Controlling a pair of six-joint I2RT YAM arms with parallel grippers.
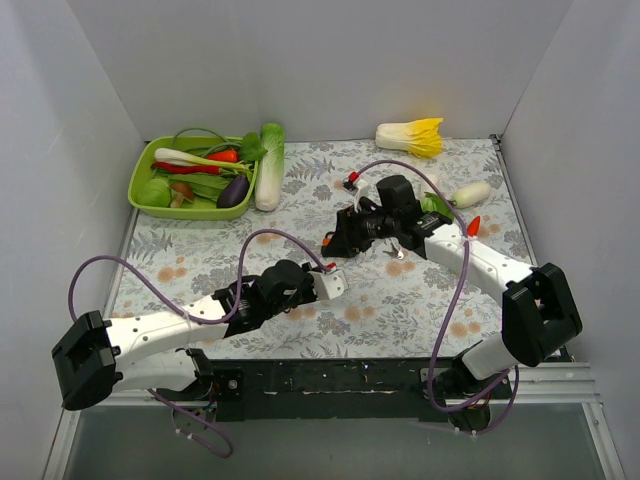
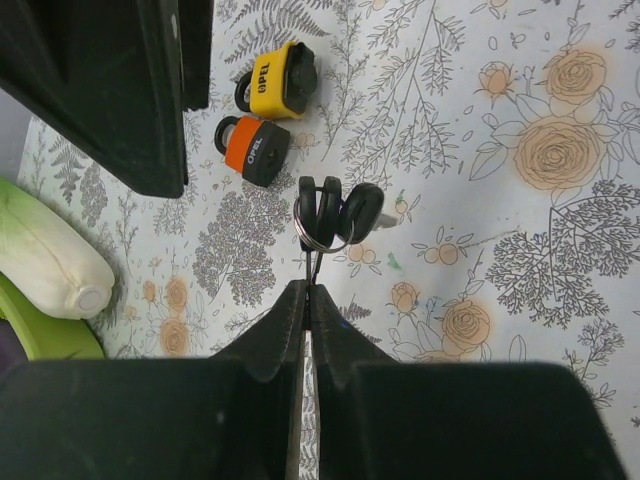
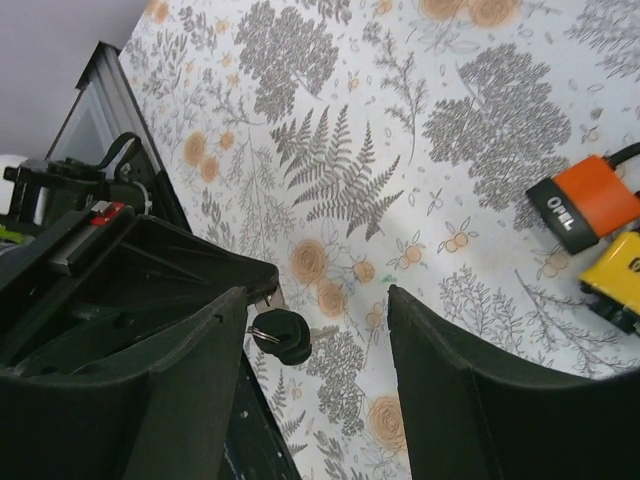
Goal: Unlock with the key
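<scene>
My left gripper point(image 2: 307, 291) is shut on a thin metal part of the key bunch point(image 2: 335, 212), whose black heads and ring stick out just past the fingertips. An orange padlock point(image 2: 254, 150) and a yellow padlock point(image 2: 278, 78) lie on the flowered cloth beyond the keys. My right gripper point(image 3: 318, 300) hangs open over the cloth with nothing between its fingers. The key bunch point(image 3: 283, 335) sits by its left finger, and the orange padlock point(image 3: 588, 203) and yellow padlock point(image 3: 620, 280) lie off to its right. From above, the left gripper point(image 1: 331, 283) and right gripper point(image 1: 336, 237) are close together; the orange padlock is partly hidden.
A green tray point(image 1: 150, 165) of vegetables stands at the back left with a napa cabbage point(image 1: 270, 165) beside it. A yellow-tipped cabbage point(image 1: 412, 135), a white radish point(image 1: 470, 193) and a red pepper point(image 1: 473, 226) lie at the back right. White walls enclose the table.
</scene>
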